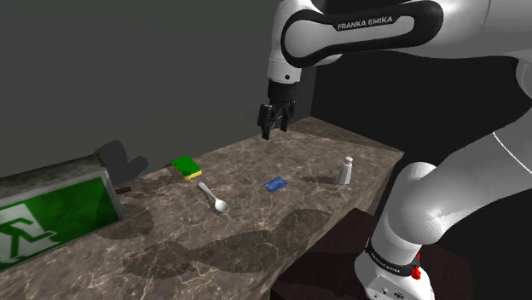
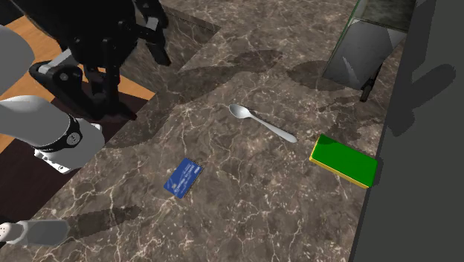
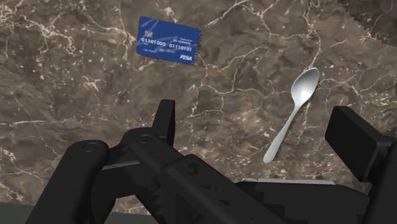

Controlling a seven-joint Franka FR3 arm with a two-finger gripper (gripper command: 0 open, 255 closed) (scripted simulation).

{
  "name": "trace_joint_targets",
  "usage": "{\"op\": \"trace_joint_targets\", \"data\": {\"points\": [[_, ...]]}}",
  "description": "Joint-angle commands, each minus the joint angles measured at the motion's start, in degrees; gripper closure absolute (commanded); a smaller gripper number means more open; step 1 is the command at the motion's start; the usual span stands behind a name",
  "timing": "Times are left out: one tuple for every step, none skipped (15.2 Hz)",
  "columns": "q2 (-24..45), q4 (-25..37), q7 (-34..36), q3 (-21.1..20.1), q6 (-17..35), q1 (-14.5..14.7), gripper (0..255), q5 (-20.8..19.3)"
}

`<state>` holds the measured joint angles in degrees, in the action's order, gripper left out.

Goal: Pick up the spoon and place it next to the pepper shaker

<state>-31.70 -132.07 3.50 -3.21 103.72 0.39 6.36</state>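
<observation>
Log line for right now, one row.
hand open, above counter | spoon lying flat, unheld | pepper shaker upright | phase: pre-grasp

The bench (image 1: 256, 247) before me was dark brown stone, veined white, carrying soft shadows; a plain dark grey wall (image 1: 128, 68) rose directly behind it; beside the bench's edge I saw orange wooden floor (image 2: 140, 88); the light was dim.
</observation>
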Motion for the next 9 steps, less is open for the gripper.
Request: {"op": "trace_joint_targets", "data": {"points": [[4.5,0.6,1.8,-1.2,3.1,0.3,0,0.9],[6.5,1.2,2.7,-1.7,4.2,0.5,0,1.3],[8.5,1.8,3.5,-2.2,5.2,0.6,0,1.6],[10.6,2.5,4.3,-2.6,6.2,0.7,0,1.9],[12.6,3.2,5.1,-3.1,7.1,0.9,0,2.2],[14.7,4.1,5.9,-3.5,8.0,1.0,0,2.5],[16.9,5.0,6.7,-3.9,8.9,1.1,0,2.7],[19.0,5.9,7.5,-4.3,9.7,1.3,0,2.9],[21.2,7.0,8.3,-4.6,10.5,1.4,0,3.0]]}}
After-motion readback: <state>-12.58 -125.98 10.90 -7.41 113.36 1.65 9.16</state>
